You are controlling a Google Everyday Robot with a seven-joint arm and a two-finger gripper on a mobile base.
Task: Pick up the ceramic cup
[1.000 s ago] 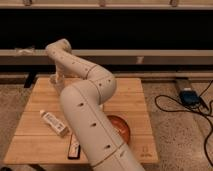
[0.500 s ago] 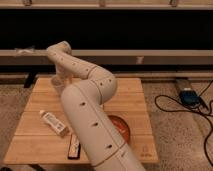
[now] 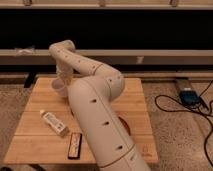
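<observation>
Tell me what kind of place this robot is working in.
Probably a lab or workshop: a light wooden table on speckled hard floor, loose black cables, the gripper by the whitish ceramic cup.

DESK: How does the light fall on the wooden table (image 3: 135, 100)?

ARM: Warm and even, from overhead. It is brightest on my pale arm (image 3: 95, 105). The far wall is a black band.

DESK: Shadows?

ARM: Soft ones only: a dim patch beside my arm at the near right, and a thin edge under the white tube (image 3: 54, 122). My gripper (image 3: 62, 80), at the table's far left just above the ceramic cup (image 3: 59, 88), sits in its own shade. The whole scene is slightly blurred, edges included.
</observation>
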